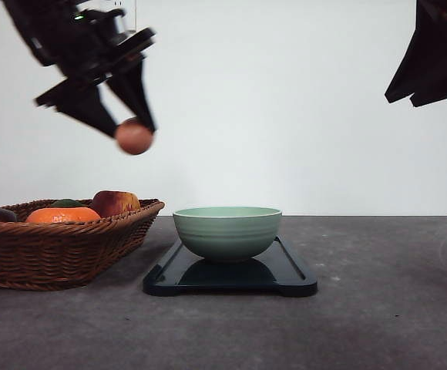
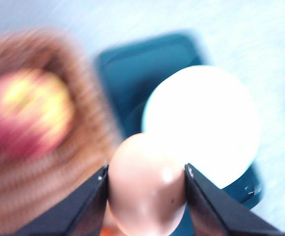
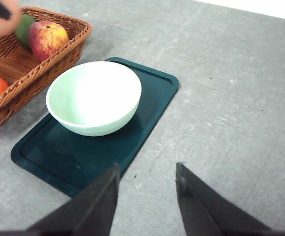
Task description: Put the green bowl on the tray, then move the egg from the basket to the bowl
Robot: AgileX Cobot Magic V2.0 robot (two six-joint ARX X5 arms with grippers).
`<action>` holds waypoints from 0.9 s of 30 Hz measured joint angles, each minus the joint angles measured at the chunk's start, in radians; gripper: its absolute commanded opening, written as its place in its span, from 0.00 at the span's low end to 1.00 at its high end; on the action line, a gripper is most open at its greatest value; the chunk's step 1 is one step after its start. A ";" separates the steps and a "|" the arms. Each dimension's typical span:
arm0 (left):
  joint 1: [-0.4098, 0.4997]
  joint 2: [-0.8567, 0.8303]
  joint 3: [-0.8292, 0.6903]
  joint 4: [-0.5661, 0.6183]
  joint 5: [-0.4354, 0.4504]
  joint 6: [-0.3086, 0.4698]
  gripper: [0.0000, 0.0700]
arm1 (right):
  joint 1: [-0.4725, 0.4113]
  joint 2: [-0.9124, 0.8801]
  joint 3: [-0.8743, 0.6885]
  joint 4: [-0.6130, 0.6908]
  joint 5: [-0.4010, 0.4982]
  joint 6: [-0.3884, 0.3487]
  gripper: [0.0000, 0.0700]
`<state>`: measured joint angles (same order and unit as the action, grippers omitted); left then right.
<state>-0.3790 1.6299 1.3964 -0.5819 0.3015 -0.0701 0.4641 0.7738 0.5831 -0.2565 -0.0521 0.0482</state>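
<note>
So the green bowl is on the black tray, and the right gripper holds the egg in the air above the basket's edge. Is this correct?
Not quite: the left gripper holds the egg, not the right one. The front view shows it, and the left wrist view shows the egg between the fingers. The right gripper is open and holds nothing. The green bowl is indeed on the tray, near the basket.

air above green bowl (image 1: 227,231): open | basket (image 1: 69,250) rim: obstacle just beside tray (image 1: 285,277)
</note>
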 measured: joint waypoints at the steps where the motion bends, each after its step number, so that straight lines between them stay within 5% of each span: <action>1: -0.018 0.000 0.000 0.022 -0.010 0.002 0.31 | 0.000 0.000 0.000 0.000 0.000 0.000 0.32; 11: -0.162 0.021 0.000 0.162 -0.115 0.053 0.31 | 0.000 0.000 0.000 0.000 0.000 0.000 0.32; 27: -0.198 0.239 0.000 0.269 -0.154 0.064 0.31 | 0.000 0.000 0.000 -0.019 0.000 0.000 0.32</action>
<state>-0.5766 1.8691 1.3964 -0.3132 0.1474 -0.0064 0.4641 0.7738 0.5831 -0.2752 -0.0522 0.0483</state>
